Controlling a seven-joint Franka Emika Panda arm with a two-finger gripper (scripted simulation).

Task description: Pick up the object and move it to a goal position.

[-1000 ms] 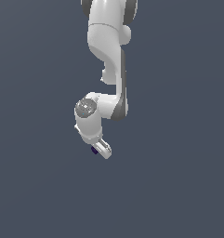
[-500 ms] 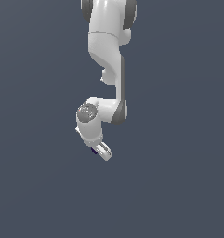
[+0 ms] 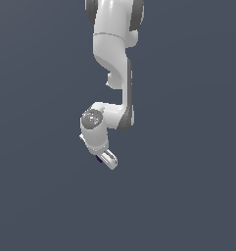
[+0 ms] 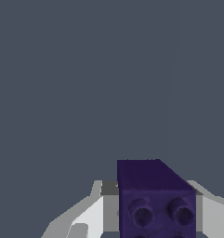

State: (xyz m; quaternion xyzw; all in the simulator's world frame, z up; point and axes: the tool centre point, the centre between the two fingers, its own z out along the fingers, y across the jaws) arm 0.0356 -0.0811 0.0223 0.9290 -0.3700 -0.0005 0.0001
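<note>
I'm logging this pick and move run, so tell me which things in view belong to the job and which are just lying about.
Part of the job:
- purple cube, between the fingers
- gripper, shut on the cube

Just lying about:
- nothing else shows; only the plain grey ground

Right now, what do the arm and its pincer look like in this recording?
The arm is glossy white with rounded, tubular links and dark grey-black bands at the joints. A grey round cap closes the wrist joint. The pincer is white too, with light grey fingers in the wrist view. No cables show.
</note>
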